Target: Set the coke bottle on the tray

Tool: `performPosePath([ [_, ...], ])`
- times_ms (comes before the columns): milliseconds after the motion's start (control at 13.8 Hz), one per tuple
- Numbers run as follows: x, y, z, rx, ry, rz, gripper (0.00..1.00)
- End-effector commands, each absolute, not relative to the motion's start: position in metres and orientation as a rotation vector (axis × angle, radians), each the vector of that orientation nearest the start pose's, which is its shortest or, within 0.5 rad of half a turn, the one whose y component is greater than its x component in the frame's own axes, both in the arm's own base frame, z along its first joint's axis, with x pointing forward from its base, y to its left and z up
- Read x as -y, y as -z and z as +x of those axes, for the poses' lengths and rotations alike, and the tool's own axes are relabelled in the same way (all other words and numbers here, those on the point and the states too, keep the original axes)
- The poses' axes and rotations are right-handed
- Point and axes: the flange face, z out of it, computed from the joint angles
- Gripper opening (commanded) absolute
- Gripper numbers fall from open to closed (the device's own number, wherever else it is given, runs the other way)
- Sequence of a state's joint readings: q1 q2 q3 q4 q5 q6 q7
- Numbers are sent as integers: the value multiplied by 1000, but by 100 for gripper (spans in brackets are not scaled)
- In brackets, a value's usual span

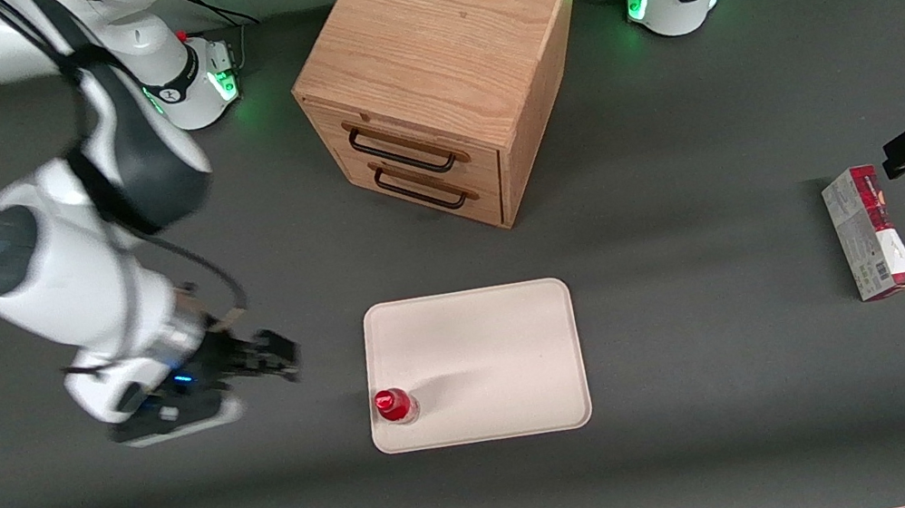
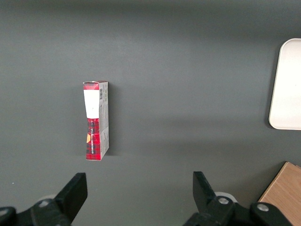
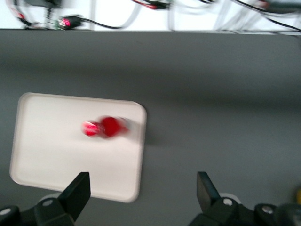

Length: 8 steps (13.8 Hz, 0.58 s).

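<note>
Coke bottle (image 1: 394, 405) stands upright on the tray (image 1: 487, 349), at the corner nearest the gripper (image 1: 278, 357), which is wide open and holds nothing.

A dark grey table (image 1: 676, 161) fills the scene under even light. A wooden two-drawer cabinet (image 1: 440, 72) casts a soft shadow.

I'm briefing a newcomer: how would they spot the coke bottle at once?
Find the cream tray in front of the wooden cabinet. The coke bottle stands on the tray's corner nearest the gripper, whose fingers are open. It is small, red-capped, unlike the boxy carton.
</note>
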State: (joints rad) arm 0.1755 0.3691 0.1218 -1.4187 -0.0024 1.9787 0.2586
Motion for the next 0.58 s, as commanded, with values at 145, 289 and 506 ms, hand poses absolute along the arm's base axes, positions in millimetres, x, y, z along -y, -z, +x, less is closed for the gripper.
performPosePath([
  [145,-95,-558,565,-48,63,-3085,100],
  [289,-68,-578,544,-76,26,-3094,100],
  [506,-30,-595,535,-72,28,-3089,100],
])
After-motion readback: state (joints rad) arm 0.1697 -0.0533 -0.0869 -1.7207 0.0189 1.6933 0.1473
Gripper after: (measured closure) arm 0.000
